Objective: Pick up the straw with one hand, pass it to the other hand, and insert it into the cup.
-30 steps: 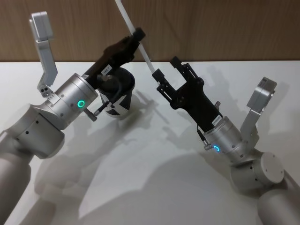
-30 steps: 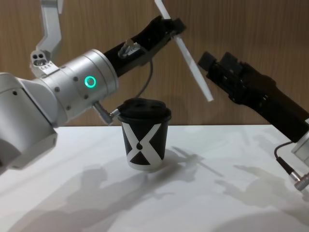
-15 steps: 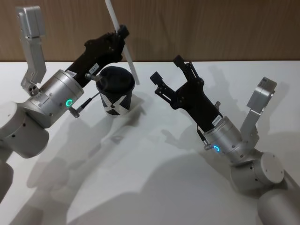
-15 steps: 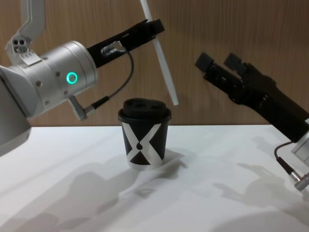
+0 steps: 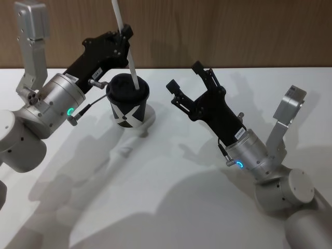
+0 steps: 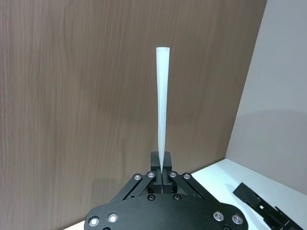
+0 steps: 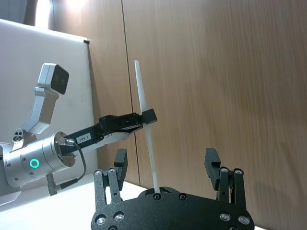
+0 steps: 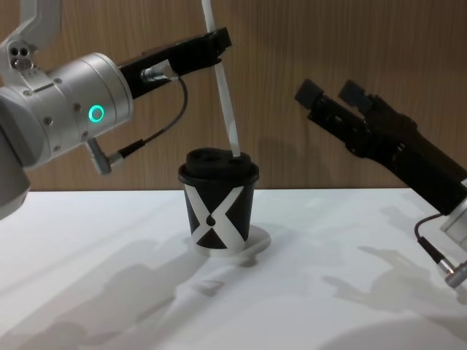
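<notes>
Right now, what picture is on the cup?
A big white X with a black drop on the black cup, clearest in the chest view.

A plain white table (image 5: 171, 207) is seen, its far edge met by a brown wood-panelled wall (image 5: 233, 31). One item is carried directly on it: a small black paper cup (image 5: 128, 106) with a large white X, a black drop mark and a black lid, set upright toward the far left part of the surface. In the chest view the cup (image 8: 218, 204) is seen standing on its base, well forward of the wall. Soft grey shadows are cast across the tabletop around the cup and nearer the front.
</notes>
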